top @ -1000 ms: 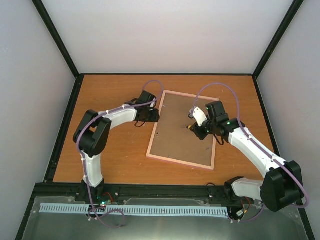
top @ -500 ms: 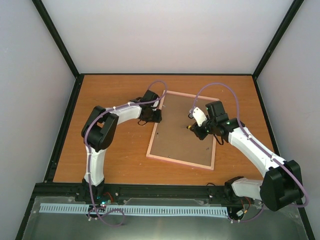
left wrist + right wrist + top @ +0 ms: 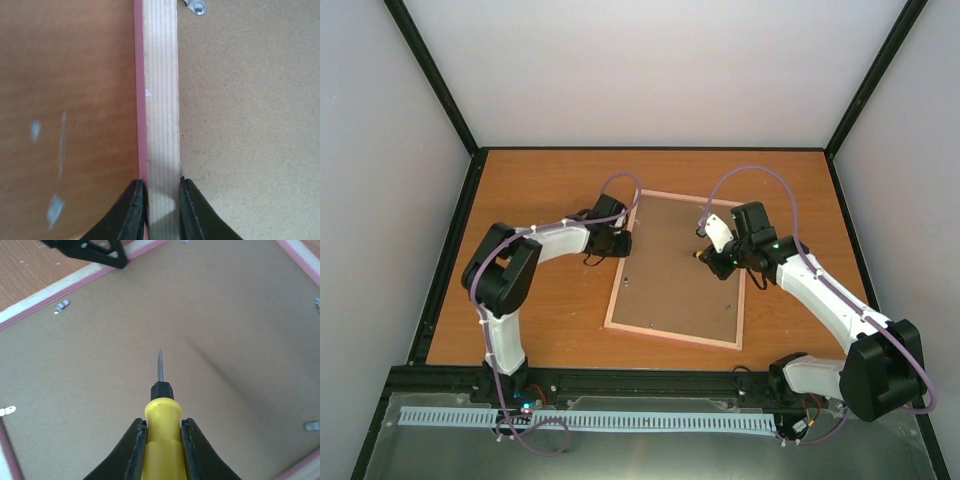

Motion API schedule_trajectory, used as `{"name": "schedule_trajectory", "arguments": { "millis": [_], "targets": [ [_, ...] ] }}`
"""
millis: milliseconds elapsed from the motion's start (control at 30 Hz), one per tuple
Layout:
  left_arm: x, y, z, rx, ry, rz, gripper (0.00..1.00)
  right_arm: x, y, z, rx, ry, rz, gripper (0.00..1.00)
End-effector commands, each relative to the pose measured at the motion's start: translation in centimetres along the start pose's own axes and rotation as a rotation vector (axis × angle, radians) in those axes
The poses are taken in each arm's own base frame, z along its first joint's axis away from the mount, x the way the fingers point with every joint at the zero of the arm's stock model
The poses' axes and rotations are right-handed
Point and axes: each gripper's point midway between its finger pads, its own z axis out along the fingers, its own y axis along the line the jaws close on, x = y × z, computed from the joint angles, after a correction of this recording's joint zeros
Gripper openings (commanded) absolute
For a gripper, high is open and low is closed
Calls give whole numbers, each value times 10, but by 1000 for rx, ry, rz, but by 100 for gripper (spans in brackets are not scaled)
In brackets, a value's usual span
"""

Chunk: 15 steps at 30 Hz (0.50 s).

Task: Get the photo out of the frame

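Note:
The frame (image 3: 670, 336) lies face down on the wooden table, its pink edge around a brown backing board (image 3: 675, 275). The photo is hidden beneath that board. My left gripper (image 3: 619, 239) is shut on the frame's left rail (image 3: 161, 100), with one finger (image 3: 131, 210) on the outer pink side and the other on the board side. My right gripper (image 3: 163, 427) is shut on a yellow-handled screwdriver (image 3: 161, 415). Its metal tip (image 3: 160, 365) hovers over the middle of the backing board (image 3: 210, 315). In the top view the right gripper (image 3: 713, 257) sits above the board's right half.
Small metal retaining tabs sit along the board's rim: one tab (image 3: 196, 6) near the left rail, others (image 3: 61, 306) (image 3: 7, 411) (image 3: 312, 426). Bare orange table (image 3: 540, 310) surrounds the frame. Black posts and grey walls enclose the table.
My left gripper has closed onto the frame's left rail. The frame has shifted a little to the left and toward the near edge. The right arm has stayed still.

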Motion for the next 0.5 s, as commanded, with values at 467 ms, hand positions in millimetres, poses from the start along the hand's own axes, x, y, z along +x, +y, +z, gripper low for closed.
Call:
{"name": "schedule_trajectory", "arguments": {
  "millis": [467],
  "targets": [
    [106,42,-24,-20,87,-142,1,-26,7,17,-110,2,-6,3]
  ]
}}
